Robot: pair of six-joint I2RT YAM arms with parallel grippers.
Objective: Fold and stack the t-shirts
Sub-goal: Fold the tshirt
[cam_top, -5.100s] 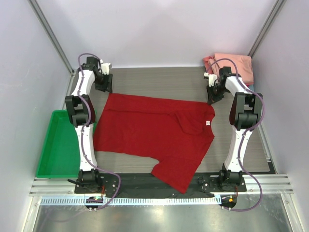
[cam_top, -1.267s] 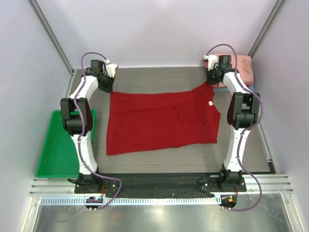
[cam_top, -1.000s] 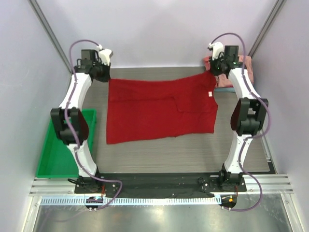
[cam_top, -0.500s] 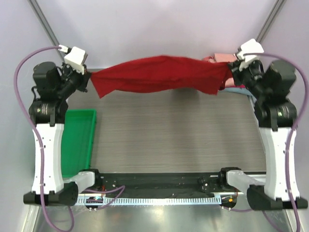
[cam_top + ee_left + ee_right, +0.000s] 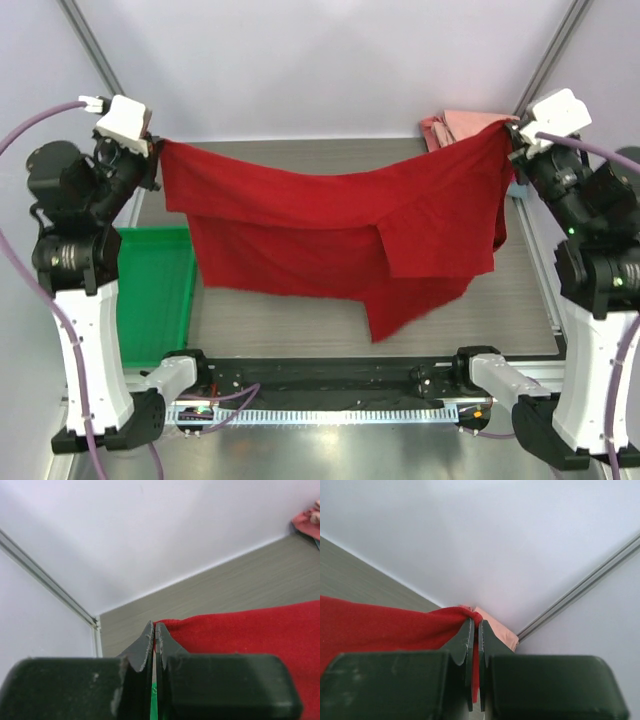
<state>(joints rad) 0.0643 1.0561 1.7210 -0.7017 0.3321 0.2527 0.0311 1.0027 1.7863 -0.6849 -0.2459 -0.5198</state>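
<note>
A deep red t-shirt (image 5: 320, 235) hangs in the air, stretched between both raised arms and sagging in the middle, its lower folds drooping toward the table. My left gripper (image 5: 155, 145) is shut on its left corner; in the left wrist view the cloth (image 5: 250, 630) runs rightward from the closed gripper (image 5: 154, 625). My right gripper (image 5: 512, 135) is shut on the shirt's right corner, and in the right wrist view red cloth (image 5: 385, 625) bunches between the fingers of the gripper (image 5: 474, 621). A folded salmon-pink t-shirt (image 5: 462, 125) lies at the far right corner, also showing as pink cloth (image 5: 497, 629) past the jaws.
A green plastic tray (image 5: 150, 290) sits on the table's left side, below the left arm. White enclosure walls with metal corner posts (image 5: 85, 50) surround the grey wood-grain table (image 5: 290, 330). The arm bases stand on the black rail (image 5: 330, 375) at the near edge.
Both arms have lifted the red shirt off the table and pulled back toward the near side. The shirt, bunched into a taut band half a second ago, now hangs lower and spreads wide.
</note>
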